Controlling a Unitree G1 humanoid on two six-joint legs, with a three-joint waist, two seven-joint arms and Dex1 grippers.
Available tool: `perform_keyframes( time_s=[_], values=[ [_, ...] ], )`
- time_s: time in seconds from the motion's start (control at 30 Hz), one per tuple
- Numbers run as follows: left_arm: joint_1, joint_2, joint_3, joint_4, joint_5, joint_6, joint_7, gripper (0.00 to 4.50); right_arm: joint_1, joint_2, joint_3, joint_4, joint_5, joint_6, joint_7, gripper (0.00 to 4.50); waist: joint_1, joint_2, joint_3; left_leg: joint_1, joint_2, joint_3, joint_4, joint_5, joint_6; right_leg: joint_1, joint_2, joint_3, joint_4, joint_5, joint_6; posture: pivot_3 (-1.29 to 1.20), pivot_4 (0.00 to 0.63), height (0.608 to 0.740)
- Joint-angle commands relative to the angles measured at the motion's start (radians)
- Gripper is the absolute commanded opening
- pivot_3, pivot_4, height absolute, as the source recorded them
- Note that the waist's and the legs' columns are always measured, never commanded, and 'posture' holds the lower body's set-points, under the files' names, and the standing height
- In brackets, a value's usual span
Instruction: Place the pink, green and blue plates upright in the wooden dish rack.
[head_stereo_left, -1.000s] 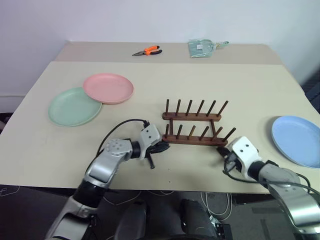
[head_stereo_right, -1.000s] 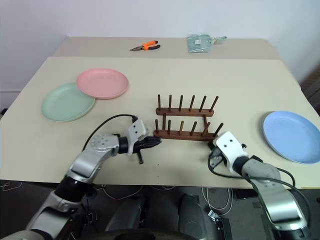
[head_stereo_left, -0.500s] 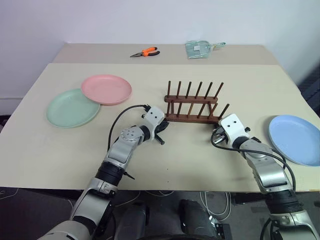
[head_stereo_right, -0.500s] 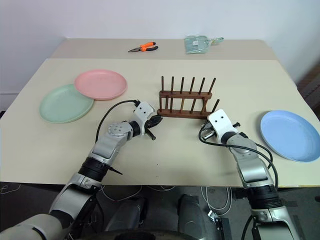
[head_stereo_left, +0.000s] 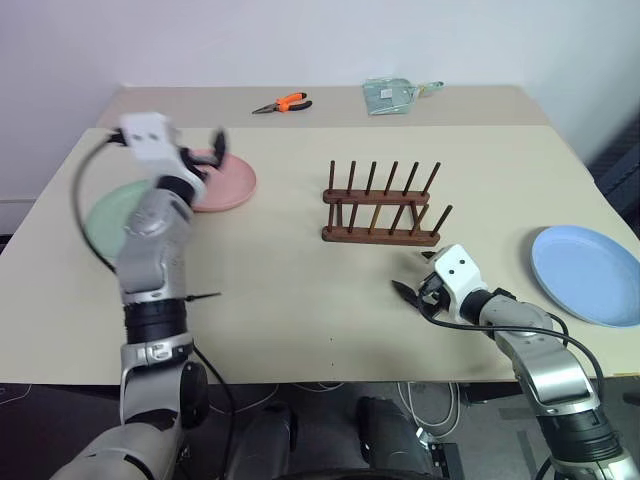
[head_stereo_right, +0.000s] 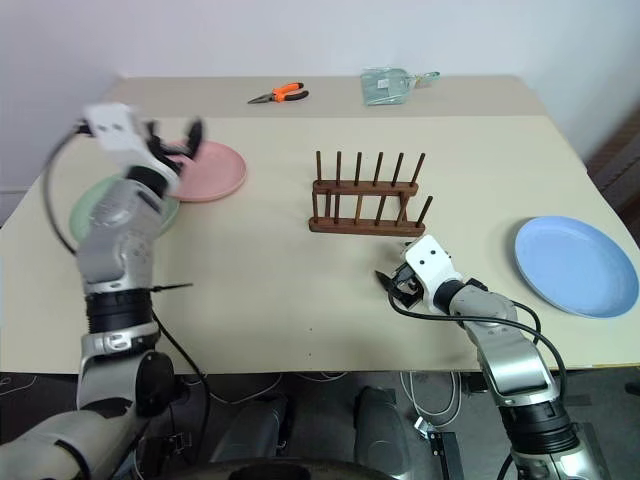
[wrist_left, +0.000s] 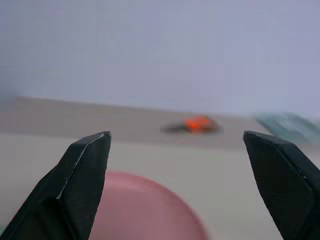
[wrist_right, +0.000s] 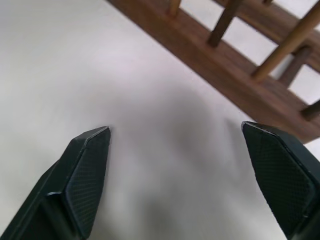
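The wooden dish rack (head_stereo_left: 380, 215) stands empty at the table's middle. The pink plate (head_stereo_left: 228, 185) lies flat at the far left and overlaps the green plate (head_stereo_left: 103, 215), which my left arm partly hides. The blue plate (head_stereo_left: 590, 275) lies flat at the right edge. My left gripper (head_stereo_left: 205, 152) is raised over the near rim of the pink plate (wrist_left: 145, 210), open and empty. My right gripper (head_stereo_left: 412, 282) sits low on the table in front of the rack's right end (wrist_right: 240, 65), open, clear of the rack and holding nothing.
Orange-handled pliers (head_stereo_left: 282, 103) and a see-through teal dustpan (head_stereo_left: 392, 95) lie on the far strip of the table. Bare tabletop (head_stereo_left: 300, 290) stretches between the rack and the near edge.
Both grippers were shut at the rack's ends and now stand open. My left arm swung up and left to the pink plate. My right gripper drew back a little from the rack.
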Motion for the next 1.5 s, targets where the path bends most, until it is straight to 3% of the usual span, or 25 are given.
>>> perform_keyframes(
  time_s=[0.03, 0.23, 0.4, 0.5, 0.7, 0.83, 1.03, 1.3, 1.47, 1.5],
  values=[
    [-0.038, 0.025, 0.094, 0.036, -0.02, 0.113, 0.144, 4.49, -0.04, 0.008, 0.016, 0.001, -0.007, -0.032, 0.009, 4.39, 0.0, 0.0, 0.0, 0.0, 0.0, 0.0, 0.0, 0.0, 0.0, 0.0, 0.0, 0.0, 0.0, 0.0, 0.0, 0.0, 0.15, 0.74],
    [-0.074, 0.028, 0.24, 0.123, -0.197, 0.33, 0.177, 4.49, -0.072, 0.01, 0.027, 0.035, -0.016, -0.057, 0.01, 4.39, 0.002, -0.003, 0.002, 0.0, 0.0, -0.001, 0.001, 0.0, 0.0, 0.0, 0.0, -0.001, 0.001, 0.0, 0.0, 0.0, 0.15, 0.74],
    [-0.146, 0.032, 0.312, 0.327, -0.292, 0.338, 0.16, 4.49, -0.06, 0.018, 0.025, 0.035, -0.029, -0.077, 0.0, 4.39, 0.001, -0.004, 0.002, -0.001, -0.001, -0.002, 0.001, 0.0, -0.001, 0.0, 0.0, -0.001, 0.001, 0.0, 0.0, 0.0, 0.15, 0.74],
    [-0.186, 0.048, 0.31, 0.446, -0.291, 0.278, 0.15, 3.62, -0.049, 0.023, 0.011, 0.016, -0.026, -0.079, -0.009, 4.39, 0.0, -0.004, 0.002, 0.0, -0.001, -0.001, 0.001, 0.0, -0.001, 0.0, 0.0, -0.001, 0.001, 0.0, 0.0, 0.0, 0.15, 0.74],
    [-0.222, 0.054, 0.264, 0.477, -0.319, 0.224, 0.06, 0.66, 0.006, -0.02, -0.079, -0.108, 0.083, 0.01, 0.056, 4.5, -0.001, -0.005, 0.002, -0.001, -0.001, -0.001, 0.0, 0.001, -0.001, -0.001, 0.0, -0.001, 0.001, 0.0, 0.0, 0.0, 0.15, 0.74],
    [-0.194, 0.023, 0.182, 0.315, -0.344, 0.205, -0.037, 0.66, -0.008, -0.052, -0.128, -0.212, 0.119, 0.049, 0.061, 4.5, 0.0, -0.005, 0.002, -0.001, -0.001, -0.001, 0.0, 0.001, -0.001, -0.001, 0.0, -0.001, 0.001, 0.0, 0.0, 0.0, 0.15, 0.74],
    [-0.13, -0.051, -0.031, -0.015, -0.366, 0.3, -0.116, 0.66, -0.209, -0.069, -0.063, -0.309, 0.103, 0.04, 0.066, 4.5, -0.001, -0.005, 0.002, -0.001, 0.0, -0.001, 0.0, 0.001, -0.001, -0.001, 0.0, -0.001, 0.001, 0.0, 0.0, 0.0, 0.15, 0.74],
    [-0.157, -0.205, -0.165, -0.211, -0.42, 0.375, -0.054, 0.66, -0.493, -0.078, 0.275, -0.034, -0.36, -0.245, -0.027, 4.5, -0.002, -0.005, 0.003, -0.001, 0.0, 0.0, 0.0, 0.001, -0.001, -0.001, 0.0, 0.0, 0.0, 0.0, 0.0, 0.0, 0.15, 0.74],
    [-0.14, -0.233, -0.174, -0.255, -0.44, 0.412, -0.025, 0.66, -0.502, -0.037, 0.298, 0.041, -0.421, -0.315, -0.045, 4.5, -0.002, -0.005, 0.003, -0.001, 0.0, 0.0, 0.0, 0.001, -0.002, -0.001, 0.0, 0.0, 0.0, 0.0, -0.001, 0.0, 0.15, 0.74],
    [-0.135, -0.233, -0.172, -0.257, -0.446, 0.418, -0.026, 0.63, -0.501, -0.032, 0.293, 0.045, -0.425, -0.317, -0.045, 4.26, -0.002, -0.005, 0.003, -0.001, 0.0, 0.0, 0.0, 0.001, -0.002, -0.001, 0.0, 0.0, 0.0, 0.0, -0.001, 0.0, 0.15, 0.74]
  ],
)
